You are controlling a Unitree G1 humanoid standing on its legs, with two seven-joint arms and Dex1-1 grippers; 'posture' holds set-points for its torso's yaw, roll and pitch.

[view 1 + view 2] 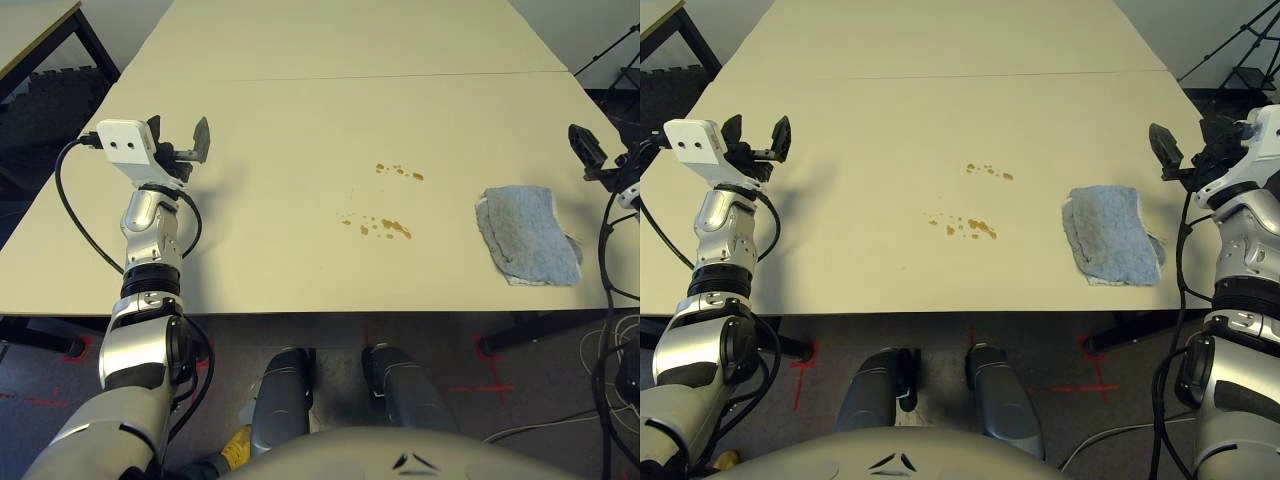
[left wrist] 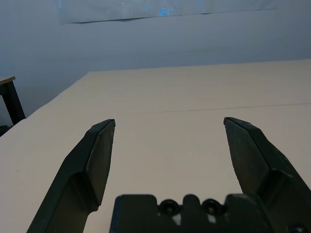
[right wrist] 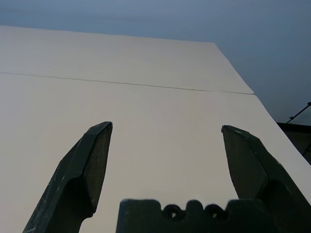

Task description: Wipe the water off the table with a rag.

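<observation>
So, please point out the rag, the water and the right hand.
rag (image 1: 1110,236): right eye view, middle of the cloth.
water (image 1: 981,230): right eye view, nearer cluster's largest drop.
right hand (image 1: 1188,152): right eye view, between its fingertips.

Silver jointed forearms (image 1: 150,260), white wrist boxes, black cables, black jaws.

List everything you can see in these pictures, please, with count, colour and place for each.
table: one, pale beige, with a thin seam running across it.
water: two small clusters of amber-brown drops, mid-table, the second further back.
rag: one, light blue-grey, flat on the table, right of the drops, near the front edge.
tripod: one, black, on the floor beyond the table's far right corner.
left gripper: black fingers, open, above the table's left side.
right gripper: black fingers, open, at the table's right edge, beside the rag.
</observation>
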